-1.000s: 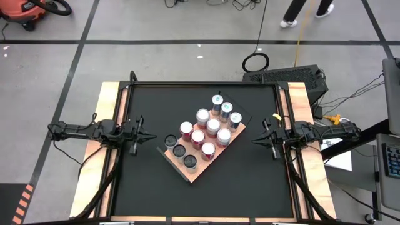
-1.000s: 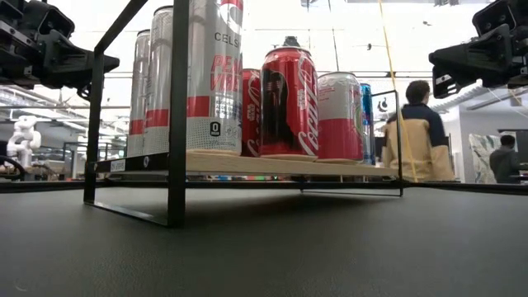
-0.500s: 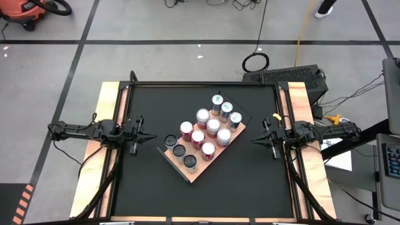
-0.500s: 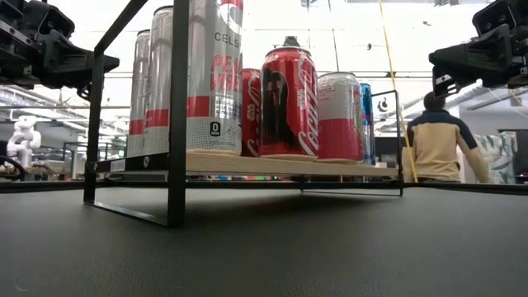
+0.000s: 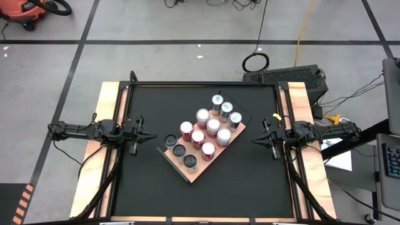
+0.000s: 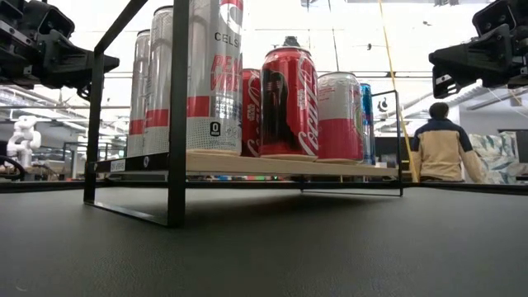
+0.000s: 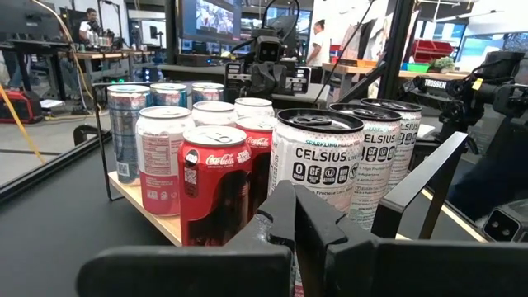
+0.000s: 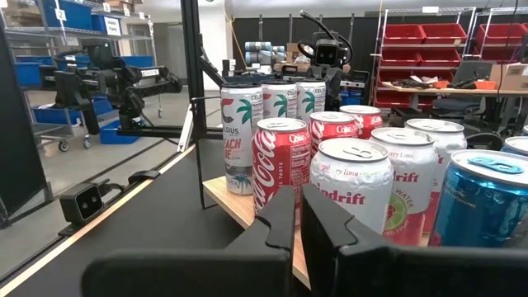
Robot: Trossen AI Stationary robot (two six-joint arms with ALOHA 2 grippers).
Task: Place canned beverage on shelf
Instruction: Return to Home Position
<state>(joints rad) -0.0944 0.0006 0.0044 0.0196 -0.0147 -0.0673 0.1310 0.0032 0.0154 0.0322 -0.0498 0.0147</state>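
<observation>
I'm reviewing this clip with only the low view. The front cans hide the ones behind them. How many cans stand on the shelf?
Observer: Twelve cans. The high view shows four rows of three on the shelf, which sits diagonally on the table.
Operator: I only see bits of the arms in the top corners. Is either pincer holding anything?
Observer: No. The wrist views show the left pincer and the right pincer shut on nothing. From above, each hangs at its own side of the table, apart from the shelf.
</observation>
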